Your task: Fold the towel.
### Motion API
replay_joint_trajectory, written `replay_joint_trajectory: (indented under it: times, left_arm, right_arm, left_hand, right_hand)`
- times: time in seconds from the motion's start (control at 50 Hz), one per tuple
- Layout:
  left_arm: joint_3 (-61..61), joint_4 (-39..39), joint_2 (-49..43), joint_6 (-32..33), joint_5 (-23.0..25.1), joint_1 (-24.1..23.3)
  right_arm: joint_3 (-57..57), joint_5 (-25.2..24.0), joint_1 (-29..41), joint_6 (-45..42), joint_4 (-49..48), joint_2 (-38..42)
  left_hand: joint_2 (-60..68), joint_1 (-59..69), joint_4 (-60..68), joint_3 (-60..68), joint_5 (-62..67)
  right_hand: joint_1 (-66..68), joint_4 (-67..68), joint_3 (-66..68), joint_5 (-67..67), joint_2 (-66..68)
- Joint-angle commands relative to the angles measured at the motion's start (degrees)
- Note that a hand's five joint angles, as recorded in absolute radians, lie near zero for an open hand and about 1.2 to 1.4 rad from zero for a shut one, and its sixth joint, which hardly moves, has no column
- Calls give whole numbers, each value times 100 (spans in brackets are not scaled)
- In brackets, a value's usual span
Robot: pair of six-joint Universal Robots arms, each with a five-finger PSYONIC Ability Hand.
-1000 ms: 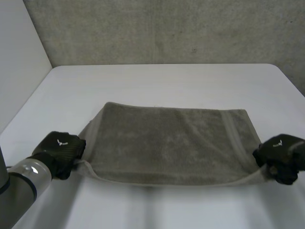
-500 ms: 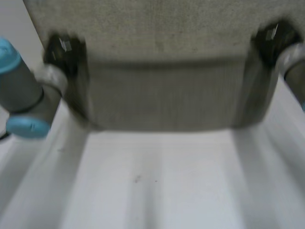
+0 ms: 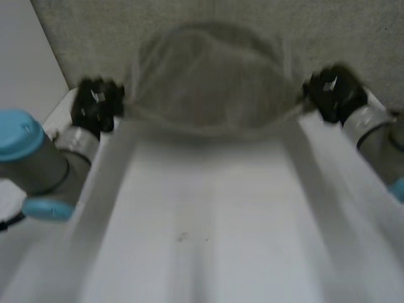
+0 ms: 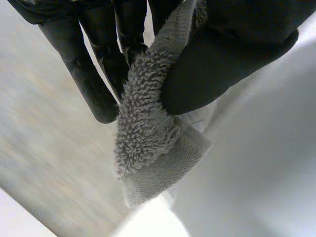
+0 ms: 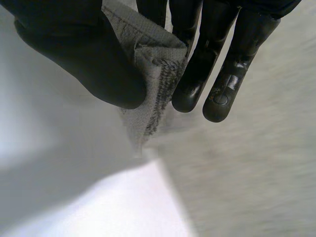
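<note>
- The towel [image 3: 211,82], a grey terry cloth, is held up above the table [image 3: 208,240]. It spans the gap between the two hands, over the table's far edge.
- The towel's middle bulges upward between the hands, in front of the grey wall [image 3: 353,31]. Its lower edge sags in a shallow curve. Whether that edge touches the table cannot be determined.
- The left hand [image 3: 96,106] is at the towel's left end, near the table's far left corner.
- In the left wrist view, the left hand [image 4: 222,64] pinches one corner of the towel [image 4: 148,143]. The thumb presses the terry pile against the nearly straight fingers [image 4: 89,79]. The hemmed tip of the corner projects past the fingertips.
- The right hand [image 3: 331,95] is at the towel's right end, near the table's far right corner.
- In the right wrist view, the right hand [image 5: 84,59] pinches the opposite corner of the towel [image 5: 155,74]. The cloth is clamped between the thumb and the extended fingers [image 5: 234,74]. The hem is folded over at the grip, and a short tip hangs beyond the thumb.
- The left arm [image 3: 44,167], with a light-blue cap, reaches along the table's left edge. The right arm [image 3: 379,142] reaches along the right edge.
- The table surface between the arms is bare white.
</note>
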Motion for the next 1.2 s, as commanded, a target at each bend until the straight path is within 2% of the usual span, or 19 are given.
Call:
replay_joint_trajectory:
  times: [0.02,0.14,0.18,0.22,0.24,0.28,0.3,0.34,0.4,0.44,0.46,0.54,0.64,0.74,0.82,0.88,1.02,1.1,1.2]
  left_arm:
    - [-815,-37,-335,46,111,33]
    - [-1430,-380,-63,283,111,138]
    - [-1562,-644,201,468,102,200]
    - [-1790,-1396,734,879,102,497]
    - [-1791,-1400,737,881,102,499]
    - [-1896,-2318,1270,1143,102,726]
    - [-1896,-2323,1273,1145,102,727]
    - [-1949,-3284,1745,1215,137,876]
    - [-1966,-3738,1950,1224,173,938]
    - [-1975,-4499,2361,1224,382,1026]
    - [-1975,-4502,2363,1224,384,1026]
    - [-1984,-5134,2950,1215,1032,1087]
    - [-1923,-4987,3127,1189,1481,1167]
    - [-1738,-4291,2890,1171,1509,1149]
    - [-1467,-3135,2032,1250,1377,1079]
    - [-1124,-2649,1416,1241,1158,1035]
    - [-307,-2428,238,1259,631,702]
    - [229,-2306,-448,1259,568,569]
    - [581,-2086,-835,1241,559,499]
  right_arm:
    - [929,-167,-18,-326,360,761]
    - [1168,-167,-35,-644,1012,603]
    - [1281,-166,-219,-802,1825,271]
    - [1343,-175,-377,-846,2299,61]
    - [1343,-175,-378,-846,2304,58]
    - [1448,-263,-658,-942,3284,-292]
    - [1449,-263,-659,-943,3288,-293]
    - [1554,-316,-869,-1144,4049,-556]
    - [1755,-334,-1045,-1486,4639,-985]
    - [1878,-334,-1151,-1697,4859,-1283]
    - [1880,-334,-1152,-1699,4862,-1286]
    - [2125,-351,-1476,-2295,5326,-1786]
    - [1950,-615,-1512,-2367,5196,-1849]
    - [1721,-861,-1494,-2050,4765,-1682]
    - [1301,-756,-1433,-1779,4265,-964]
    - [985,-642,-1311,-1647,3984,-637]
    - [333,-272,-888,-1163,2919,129]
    - [-9,87,-757,-1005,2192,637]
    - [-299,167,-502,-987,1664,1068]
  left_hand:
    - [1021,1094,1026,1029,1046]
    - [1021,1094,1026,1029,1046]
    - [1021,1094,1026,1029,1046]
    - [1021,1094,1026,1029,1046]
    - [1021,1094,1026,1029,1046]
    - [1021,1094,1026,1029,1046]
    - [1021,1094,1026,1029,1046]
    - [1021,1094,1026,1029,1046]
    - [1021,1094,1026,1029,1046]
    - [1021,1094,1026,1029,1046]
    - [1021,1094,1026,1029,1046]
    - [1021,1094,1026,1029,1046]
    - [1021,1094,1026,1029,1046]
    - [1021,1094,1026,1029,1046]
    - [1021,1094,1026,1029,1046]
    - [1021,1094,1026,1029,1046]
    - [1021,1094,1026,1029,1046]
    - [1021,1094,1026,1029,1046]
    - [1021,1094,1026,1029,1046]
  right_hand:
    - [2400,1158,1205,1329,1264]
    - [2400,1158,1205,1329,1264]
    - [2400,1158,1205,1329,1264]
    - [2400,1158,1205,1329,1264]
    - [2400,1158,1205,1329,1264]
    - [2400,1158,1205,1329,1264]
    - [2400,1158,1205,1329,1264]
    - [2400,1158,1205,1329,1264]
    - [2400,1158,1205,1329,1264]
    - [2400,1158,1205,1329,1264]
    - [2400,1158,1205,1329,1264]
    - [2400,1158,1205,1329,1264]
    - [2400,1158,1205,1329,1264]
    - [2400,1158,1205,1329,1264]
    - [2400,1158,1205,1329,1264]
    - [2400,1158,1205,1329,1264]
    - [2400,1158,1205,1329,1264]
    - [2400,1158,1205,1329,1264]
    - [2400,1158,1205,1329,1264]
